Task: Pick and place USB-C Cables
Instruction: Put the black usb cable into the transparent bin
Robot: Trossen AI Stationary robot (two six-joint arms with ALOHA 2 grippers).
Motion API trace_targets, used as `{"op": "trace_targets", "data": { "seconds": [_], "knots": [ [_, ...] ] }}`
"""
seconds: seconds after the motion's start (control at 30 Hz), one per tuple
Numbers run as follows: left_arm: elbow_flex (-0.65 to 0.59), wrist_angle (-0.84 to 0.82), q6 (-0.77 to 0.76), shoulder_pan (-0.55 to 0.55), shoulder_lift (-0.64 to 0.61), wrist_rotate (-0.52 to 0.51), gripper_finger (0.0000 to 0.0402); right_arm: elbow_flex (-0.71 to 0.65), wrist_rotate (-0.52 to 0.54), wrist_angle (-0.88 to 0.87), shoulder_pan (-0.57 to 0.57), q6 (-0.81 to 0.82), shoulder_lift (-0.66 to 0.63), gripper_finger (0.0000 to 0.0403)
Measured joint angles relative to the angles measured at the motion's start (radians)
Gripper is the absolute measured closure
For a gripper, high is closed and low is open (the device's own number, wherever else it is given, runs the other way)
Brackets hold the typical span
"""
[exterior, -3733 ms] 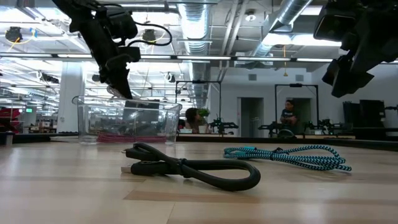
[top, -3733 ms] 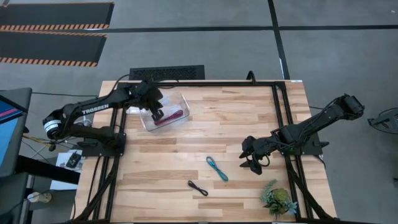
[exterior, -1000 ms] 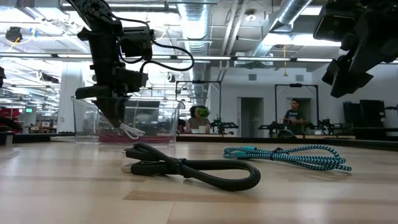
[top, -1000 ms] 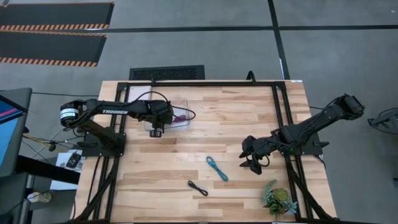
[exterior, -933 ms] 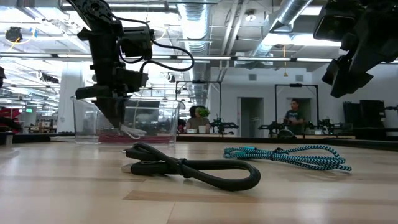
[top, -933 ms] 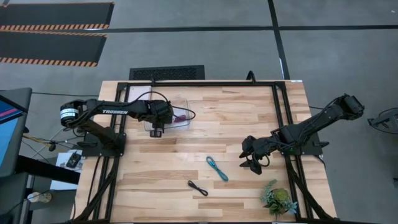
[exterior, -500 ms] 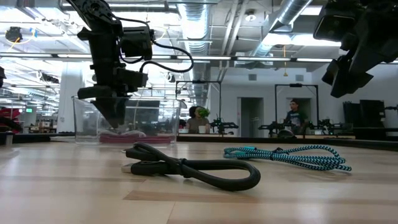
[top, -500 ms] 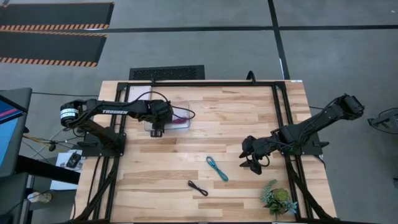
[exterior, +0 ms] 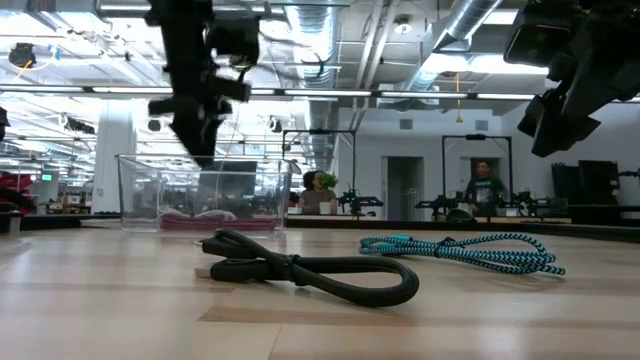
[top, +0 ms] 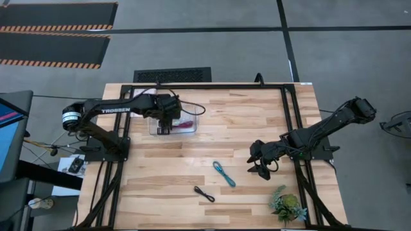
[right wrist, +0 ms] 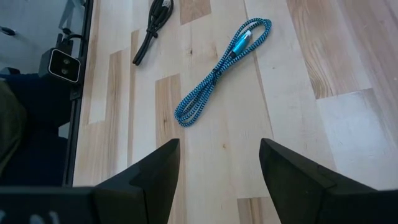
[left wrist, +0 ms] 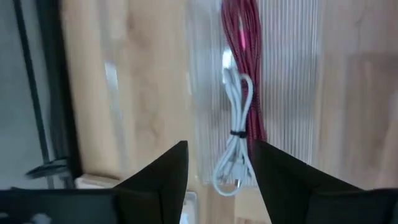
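A clear container [top: 182,122] stands at the table's far left. On its floor the white cable [left wrist: 235,143] lies beside the maroon-red cable [left wrist: 244,62]. My left gripper [exterior: 200,150] hangs open above the container's rim, touching nothing. The teal cable [top: 224,173] and the black cable [top: 204,193] lie flat on the wood near the table's middle. My right gripper [top: 262,168] waits open above the table to the right of the teal cable [right wrist: 221,71], holding nothing.
A small green potted plant [top: 288,206] stands at the near right corner. A black frame rail [top: 289,115] runs along the table's right side. Bare wood lies between the container and the two loose cables.
My left gripper has let go of the white cable, which hung from its fingers inside the container and now lies on the container's floor beside the maroon-red one. The gripper has then risen clear above the rim, shifting slightly toward the far edge.
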Motion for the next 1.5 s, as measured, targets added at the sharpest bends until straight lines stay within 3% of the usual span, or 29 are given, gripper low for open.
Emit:
{"op": "trace_targets", "data": {
  "seconds": [0.23,0.43,0.6,0.77,0.97,1.23,1.37,1.5],
  "knots": [
    [0.276,-0.154,-0.089,-0.075,-0.001,0.061,0.0235,0.0,0.0,0.0,0.0,0.0,0.0,0.0159],
    [0.439,-0.158,-0.2,-0.284,-0.001,0.143,0.0235,0.0,0.0,0.0,0.0,0.0,0.0,0.0159],
    [0.454,-0.082,-0.279,-0.53,0.0,0.105,0.0235,0.0,0.0,0.0,0.0,0.0,0.0,0.0159],
    [0.447,0.018,-0.388,-0.756,0.034,-0.006,0.0235,0.0,0.0,0.0,0.0,0.0,0.0,0.0159],
    [0.44,0.155,-0.439,-0.928,0.144,-0.111,0.0235,0.0,0.0,0.003,0.0,0.0,0.0,0.0159],
    [0.438,0.263,-0.433,-0.965,0.343,-0.012,0.0235,0.0,0.0,0.003,0.0,0.0,0.0,0.0159],
    [0.438,0.35,-0.391,-0.921,0.38,0.104,0.0235,0.0,0.0,0.004,0.0,0.0,0.0,0.0159],
    [0.419,0.404,-0.344,-0.888,0.393,0.149,0.0235,0.0,0.0,0.004,0.0,0.0,0.0,0.0159]
  ]
}}
